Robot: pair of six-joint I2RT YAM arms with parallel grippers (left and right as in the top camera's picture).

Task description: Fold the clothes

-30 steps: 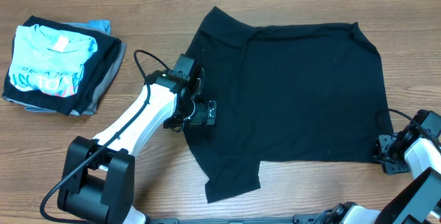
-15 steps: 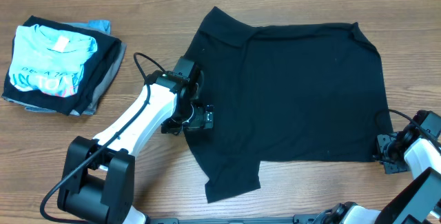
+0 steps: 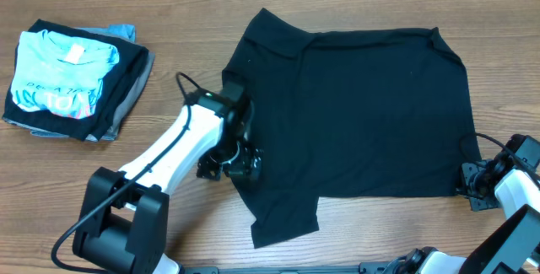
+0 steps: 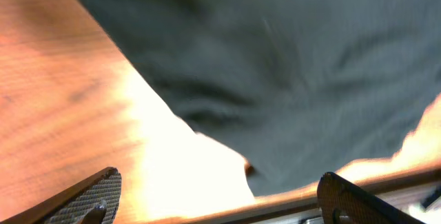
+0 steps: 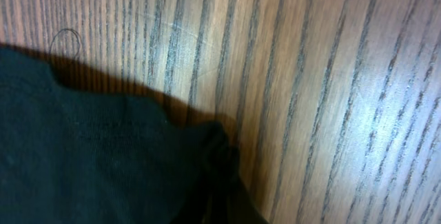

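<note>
A black shirt (image 3: 354, 114) lies spread flat on the wooden table, with one flap sticking out at its front left (image 3: 283, 219). My left gripper (image 3: 240, 166) hovers over the shirt's left edge. In the left wrist view it is open and empty (image 4: 220, 203), with the black cloth (image 4: 275, 79) ahead of the fingers. My right gripper (image 3: 472, 188) sits at the shirt's front right corner. In the right wrist view the cloth (image 5: 103, 155) bunches into a pinched fold that runs into the jaws (image 5: 224, 210), so it looks shut on the shirt corner.
A stack of folded clothes (image 3: 72, 80) with a light blue printed shirt on top sits at the far left of the table. Bare wood (image 3: 194, 38) lies between the stack and the shirt. The table's front edge is close to both arm bases.
My left gripper has moved toward the front of the table along the shirt's left edge. The right gripper and the shirt have not moved.
</note>
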